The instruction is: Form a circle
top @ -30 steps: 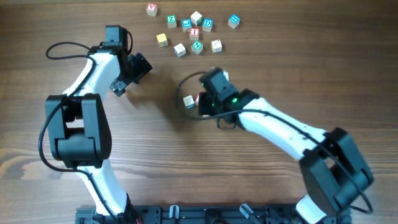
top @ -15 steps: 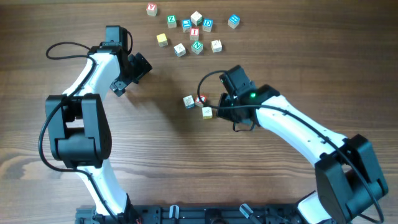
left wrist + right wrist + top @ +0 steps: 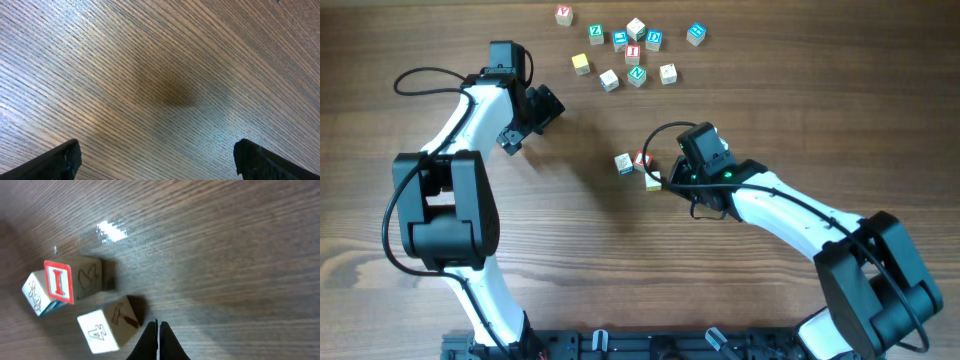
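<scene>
- Item: the circle (image 3: 642, 160), unfinished. Three small wooden letter cubes sit in a loose cluster at the middle of the overhead frame, on the counter (image 3: 570, 230). They do not yet close a ring.
- Members: red-bordered cube (image 3: 59, 282) with a red "I", touching a wood-toned cube (image 3: 91, 274) behind it. The cream cube (image 3: 102, 330), marked "4", lies just apart, lower in the right-wrist frame.
- Stock: loose scatter (image 3: 633, 53) of similar cubes at top centre of the overhead frame, well apart from the cluster.
- Handling, judged: light, rigid, hard-edged wood, not fragile. The faces and the counter both look smooth, so a cube will likely slide or spin under an off-centre push. Neighbours sit close and are easily bumped.
- Where to take hold, judged: across two opposite flat faces from above, jaws square to the cube. Alternatively, nudge the middle of one face with closed tips.
- Right claw (image 3: 158, 330): jaws pressed fully together, nothing between them. The tips are low at the counter, just beside the right side of the cream cube; contact cannot be told.
- Left claw (image 3: 157, 162): jaws spread wide and empty, above bare counter at upper left of the overhead frame, well apart from all cubes.
</scene>
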Robot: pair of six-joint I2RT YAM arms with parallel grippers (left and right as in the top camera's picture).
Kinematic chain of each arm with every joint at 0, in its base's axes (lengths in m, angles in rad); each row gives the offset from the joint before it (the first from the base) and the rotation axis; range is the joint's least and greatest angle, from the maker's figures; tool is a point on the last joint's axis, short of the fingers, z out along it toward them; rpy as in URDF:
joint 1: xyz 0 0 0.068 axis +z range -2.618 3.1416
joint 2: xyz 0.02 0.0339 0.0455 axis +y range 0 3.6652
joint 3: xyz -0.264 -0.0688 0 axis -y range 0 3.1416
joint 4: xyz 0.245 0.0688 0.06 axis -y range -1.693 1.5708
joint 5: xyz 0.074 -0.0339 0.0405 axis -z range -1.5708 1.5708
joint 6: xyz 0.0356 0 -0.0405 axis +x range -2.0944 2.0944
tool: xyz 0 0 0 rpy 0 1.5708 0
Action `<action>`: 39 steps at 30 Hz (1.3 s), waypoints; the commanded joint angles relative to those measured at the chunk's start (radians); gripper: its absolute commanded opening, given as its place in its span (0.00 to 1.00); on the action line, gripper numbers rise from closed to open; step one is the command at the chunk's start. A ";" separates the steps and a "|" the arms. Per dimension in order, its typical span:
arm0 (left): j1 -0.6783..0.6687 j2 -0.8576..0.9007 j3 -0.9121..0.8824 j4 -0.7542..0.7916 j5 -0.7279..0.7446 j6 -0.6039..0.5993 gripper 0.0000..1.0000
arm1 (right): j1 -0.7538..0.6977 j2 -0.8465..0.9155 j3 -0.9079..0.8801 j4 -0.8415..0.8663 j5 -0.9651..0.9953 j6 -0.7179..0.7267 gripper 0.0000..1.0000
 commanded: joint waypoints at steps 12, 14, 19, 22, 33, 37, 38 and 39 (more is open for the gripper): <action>-0.003 0.009 0.010 0.003 -0.013 -0.002 1.00 | 0.003 0.067 -0.002 0.049 -0.121 0.008 0.04; -0.003 0.009 0.010 0.003 -0.013 -0.002 1.00 | 0.003 0.067 -0.002 0.050 -0.133 0.008 0.04; -0.003 0.009 0.010 0.003 -0.013 -0.002 1.00 | 0.003 0.067 -0.002 0.051 -0.162 0.014 0.04; -0.003 0.009 0.010 0.003 -0.013 -0.002 1.00 | 0.003 0.067 -0.002 0.051 -0.173 0.042 0.04; -0.003 0.009 0.010 0.003 -0.013 -0.002 1.00 | 0.003 0.067 -0.002 0.061 -0.119 0.063 0.04; -0.003 0.009 0.010 0.003 -0.013 -0.002 1.00 | 0.003 0.067 -0.002 0.062 -0.027 0.087 0.05; -0.003 0.009 0.010 0.003 -0.013 -0.002 1.00 | 0.003 0.067 -0.002 0.063 -0.027 0.086 0.06; -0.003 0.009 0.010 0.002 -0.013 -0.002 1.00 | 0.003 0.067 -0.002 0.063 -0.027 0.086 0.06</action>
